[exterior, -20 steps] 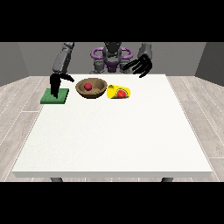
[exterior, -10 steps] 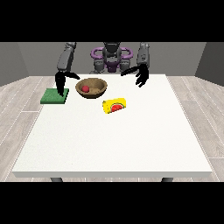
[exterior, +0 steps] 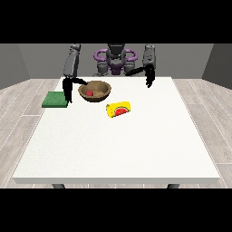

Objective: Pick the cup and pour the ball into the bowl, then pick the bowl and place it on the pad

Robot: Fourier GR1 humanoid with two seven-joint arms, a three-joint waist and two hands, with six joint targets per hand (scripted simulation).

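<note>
On the desk (exterior: 136, 149), a yellow cup (exterior: 118, 109) lies tipped beside the bowl (exterior: 94, 91) holding a red ball (exterior: 89, 93). Both hands' finger states cannot be told.

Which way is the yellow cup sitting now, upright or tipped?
Tipped. The yellow cup lies on its side on the white table, in front of the wooden bowl; the red ball sits inside the bowl.
</note>
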